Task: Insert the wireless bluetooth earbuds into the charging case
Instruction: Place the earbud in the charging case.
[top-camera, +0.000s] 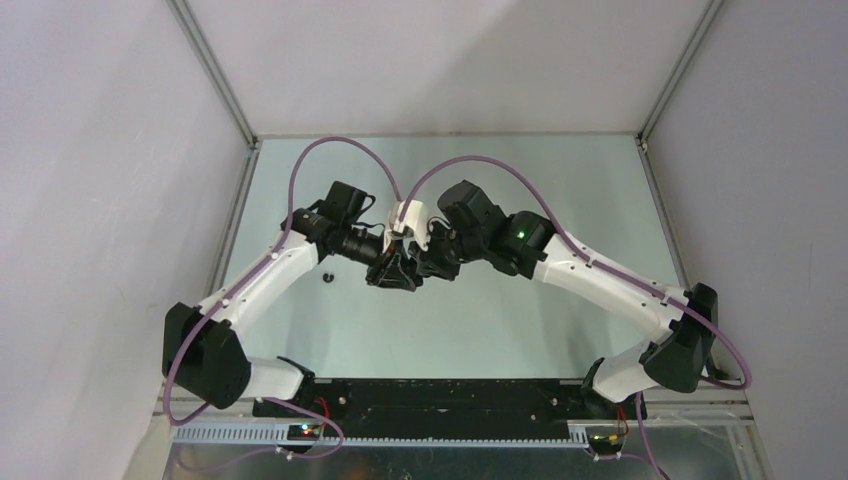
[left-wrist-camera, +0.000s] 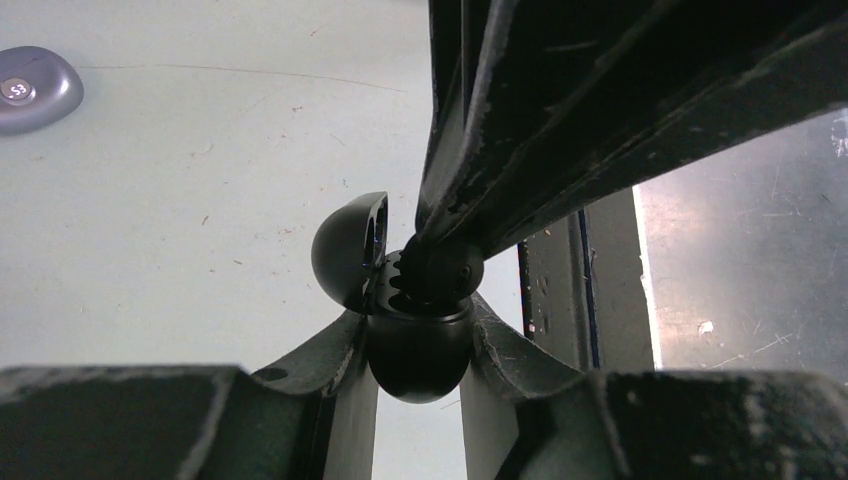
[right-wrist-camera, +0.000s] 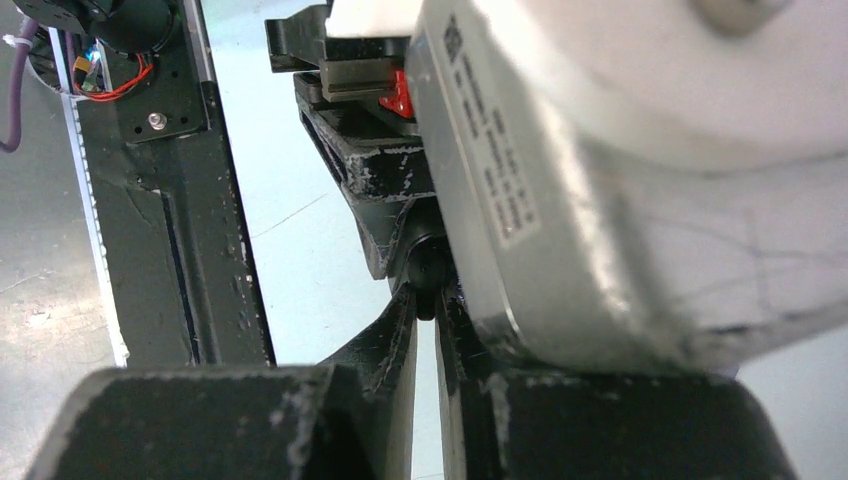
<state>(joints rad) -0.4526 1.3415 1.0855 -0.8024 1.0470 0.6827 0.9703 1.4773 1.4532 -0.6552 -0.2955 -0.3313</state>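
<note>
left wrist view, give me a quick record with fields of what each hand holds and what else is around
left hand: shut on the black charging case, gripped by its lower half
lid: open, tipped to the left
right hand: shut on a black earbud, at the case's open mouth
seated: cannot tell
nearby: pale purple case on the table, apart from both hands
top view: small black object lying loose left of the hands

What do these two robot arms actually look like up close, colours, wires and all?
The left arm and right arm have white tubular links joined by chunky black joints. A thin purple cable arcs off each. A green light glows on the right one. The left pincer and right pincer have black, scuffed, tapering fingers. A white housing carries a printed label.
</note>
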